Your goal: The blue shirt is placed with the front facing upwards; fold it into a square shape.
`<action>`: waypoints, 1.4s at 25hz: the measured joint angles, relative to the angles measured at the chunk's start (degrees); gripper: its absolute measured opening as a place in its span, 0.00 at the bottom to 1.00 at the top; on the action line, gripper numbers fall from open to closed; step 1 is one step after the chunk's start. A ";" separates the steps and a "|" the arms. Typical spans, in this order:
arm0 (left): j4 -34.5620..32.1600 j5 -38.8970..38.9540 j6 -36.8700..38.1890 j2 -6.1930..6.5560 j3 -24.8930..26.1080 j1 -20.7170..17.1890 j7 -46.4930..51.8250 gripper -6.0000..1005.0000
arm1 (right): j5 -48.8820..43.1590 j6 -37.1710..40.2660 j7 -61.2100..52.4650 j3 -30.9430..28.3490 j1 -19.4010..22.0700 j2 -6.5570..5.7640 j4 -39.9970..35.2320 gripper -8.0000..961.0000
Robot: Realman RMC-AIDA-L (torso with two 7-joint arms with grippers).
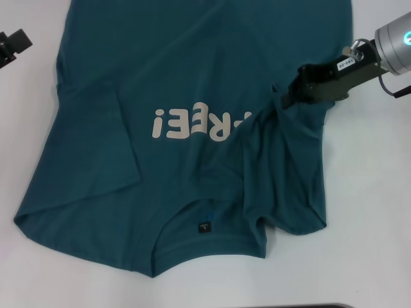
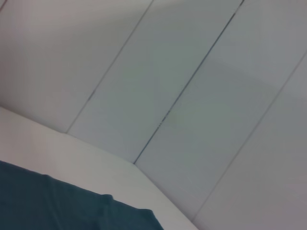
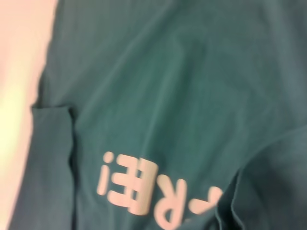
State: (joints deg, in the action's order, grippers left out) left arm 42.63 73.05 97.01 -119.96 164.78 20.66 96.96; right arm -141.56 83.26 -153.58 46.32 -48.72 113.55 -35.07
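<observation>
**Right-side fold in progress: risks to watch**

The blue shirt point(image 1: 192, 128) lies front-up across the white table point(image 1: 372, 212), collar nearest the robot, its pale lettering point(image 1: 199, 125) partly covered by cloth drawn inward from the robot's right. The right gripper point(image 1: 287, 96) is pinched on that bunched fabric at the shirt's right edge. You should expect trouble here: the fold beneath it is wrinkled and uneven (note the slack lobe near the collar), so releasing now would likely leave a crooked edge. A shallow pinch could also slip mid-drag. The left gripper point(image 1: 9, 46) waits off the cloth at the table's far left; whether its fingers are spread cannot be judged.
</observation>
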 joint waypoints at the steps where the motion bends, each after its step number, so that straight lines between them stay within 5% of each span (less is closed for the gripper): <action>1: 0.00 0.02 -0.30 0.03 0.01 -0.07 0.13 0.88 | 0.67 0.00 0.08 0.08 0.14 0.03 0.00 0.04; 14: 0.00 3.88 -3.42 -0.01 0.01 -1.53 0.35 0.88 | 2.01 0.10 1.52 0.16 -0.13 1.63 0.21 0.05; 22: 0.00 4.09 -3.44 -0.04 0.01 -1.67 0.42 0.88 | 3.30 -0.72 -0.12 -0.33 0.86 0.37 1.18 0.05; 31: 0.00 4.41 -3.50 -0.01 0.02 -1.74 0.43 0.88 | 6.74 -0.41 3.97 -2.76 2.48 -0.69 0.87 0.36; 35: 0.00 4.47 -3.50 0.11 0.01 -1.76 0.81 0.88 | 11.06 -0.13 15.56 -4.12 5.44 -0.86 -0.96 0.45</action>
State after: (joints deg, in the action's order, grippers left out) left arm 42.63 77.52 93.50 -119.84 164.79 18.89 97.77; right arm -130.50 83.13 -138.02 42.20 -43.28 112.70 -36.04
